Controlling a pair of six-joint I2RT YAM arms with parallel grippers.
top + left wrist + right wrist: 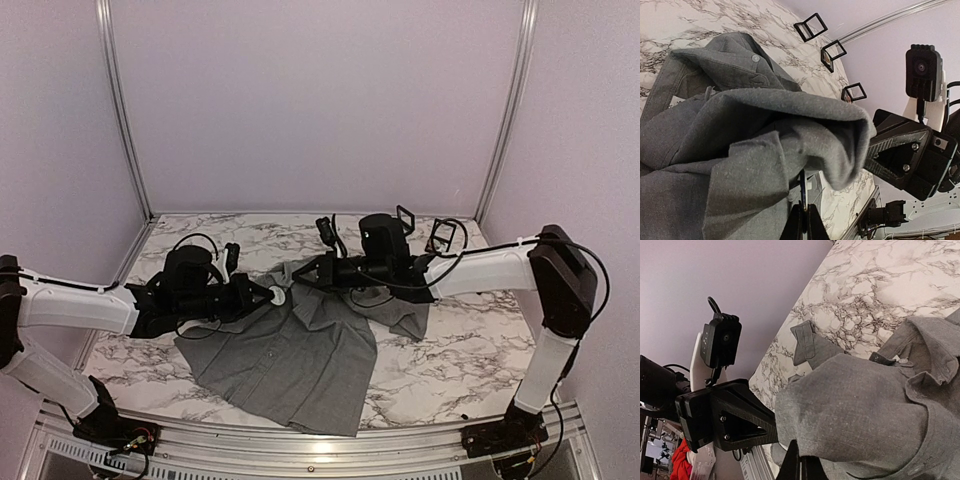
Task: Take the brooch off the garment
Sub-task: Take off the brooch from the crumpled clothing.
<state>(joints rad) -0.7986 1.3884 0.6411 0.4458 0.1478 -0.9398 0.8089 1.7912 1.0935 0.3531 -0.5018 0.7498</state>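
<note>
**Two claws meet at the shirt's collar**

The grey shirt (290, 365) lies spread on the marble tabletop (470, 330), hem toward the arms' bases and collar end toward the back. Both arms reach in low from either side and meet at that collar end, the left claw (268, 296) just beside the right claw (303, 272). The right claw is closed on a fold of the shirt, which is bunched and lifted off the tabletop. The left claw's fingers are pressed together under the same fold. A thin dark sliver shows between them, but I cannot tell what it is. A small white round piece (278, 296) sits at the left claw's tip — the brooch itself I cannot pick out for certain. Small black wire frames (811, 26) stand near the tabletop's back edge.
</note>
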